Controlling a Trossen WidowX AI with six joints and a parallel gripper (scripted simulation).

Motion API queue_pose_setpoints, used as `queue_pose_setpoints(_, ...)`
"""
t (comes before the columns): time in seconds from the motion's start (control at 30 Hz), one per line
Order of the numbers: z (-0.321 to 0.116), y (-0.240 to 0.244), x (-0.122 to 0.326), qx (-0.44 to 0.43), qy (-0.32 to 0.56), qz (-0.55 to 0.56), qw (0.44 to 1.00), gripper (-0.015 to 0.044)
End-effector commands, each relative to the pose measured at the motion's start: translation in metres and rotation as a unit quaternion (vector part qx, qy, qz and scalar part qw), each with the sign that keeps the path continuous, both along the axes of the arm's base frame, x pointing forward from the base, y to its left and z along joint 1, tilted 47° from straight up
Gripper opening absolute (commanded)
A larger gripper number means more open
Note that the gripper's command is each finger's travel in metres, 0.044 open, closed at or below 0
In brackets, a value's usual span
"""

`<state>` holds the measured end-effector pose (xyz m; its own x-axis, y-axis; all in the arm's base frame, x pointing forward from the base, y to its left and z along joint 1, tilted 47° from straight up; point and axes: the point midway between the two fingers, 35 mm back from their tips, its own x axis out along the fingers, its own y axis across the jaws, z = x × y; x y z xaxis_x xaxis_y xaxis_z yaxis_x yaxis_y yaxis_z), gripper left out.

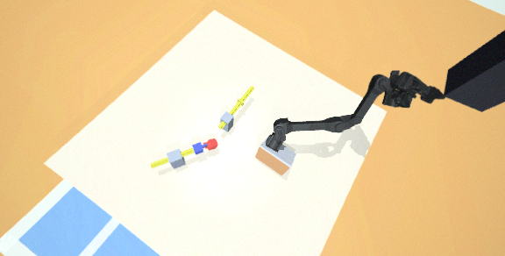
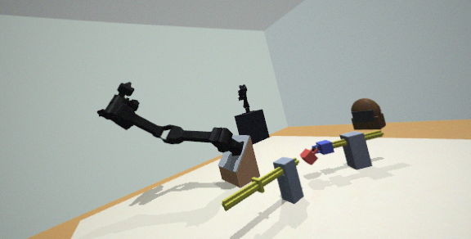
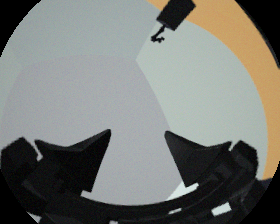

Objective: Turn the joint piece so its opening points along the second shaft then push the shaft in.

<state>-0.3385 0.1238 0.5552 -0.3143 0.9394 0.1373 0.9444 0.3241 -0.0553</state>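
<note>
The red joint piece point(image 1: 212, 144) point(image 2: 309, 156) hangs on the blue hinge part point(image 1: 198, 148) point(image 2: 325, 147) at the end of the first yellow shaft point(image 1: 160, 163) point(image 2: 374, 135), which passes through its grey block point(image 1: 176, 159) point(image 2: 357, 150). The red piece looks tipped downward in the exterior view; where its opening points I cannot tell. The second yellow shaft point(image 1: 246, 95) point(image 2: 241, 195), with a raised collar, runs through the other grey block point(image 1: 227, 121) point(image 2: 290, 182). Its short front end is apart from the red piece. My gripper point(image 3: 138, 133) is open and empty, raised far from both shafts.
The arm's wedge-shaped base point(image 1: 273, 161) point(image 2: 248, 166) stands beside the shafts. A black box point(image 1: 475, 83) point(image 2: 252, 126) with a thin black fixture is beyond the arm. A brown domed object point(image 2: 365, 110) is behind the first block in the exterior view. Blue panels point(image 1: 66, 224) lie at lower left.
</note>
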Motion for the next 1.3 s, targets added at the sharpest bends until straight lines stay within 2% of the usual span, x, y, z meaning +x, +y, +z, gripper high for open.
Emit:
queue_pose_setpoints(0.0,0.000,0.000,0.000,0.000,0.000,0.000,1.000,0.0426)
queue_pose_setpoints(0.03,0.000,0.000,0.000,0.000,0.000,0.000,1.000,0.0440)
queue_pose_setpoints(0.43,0.035,0.008,0.020,0.045,0.046,0.030,0.997,0.0440)
queue_pose_setpoints(0.77,0.086,-0.010,0.070,0.085,0.156,0.090,0.980,0.0440)
queue_pose_setpoints(1.1,0.124,-0.023,0.134,0.095,0.300,0.141,0.939,0.0440)
queue_pose_setpoints(1.27,0.132,-0.025,0.145,0.127,0.303,0.146,0.933,0.0440)
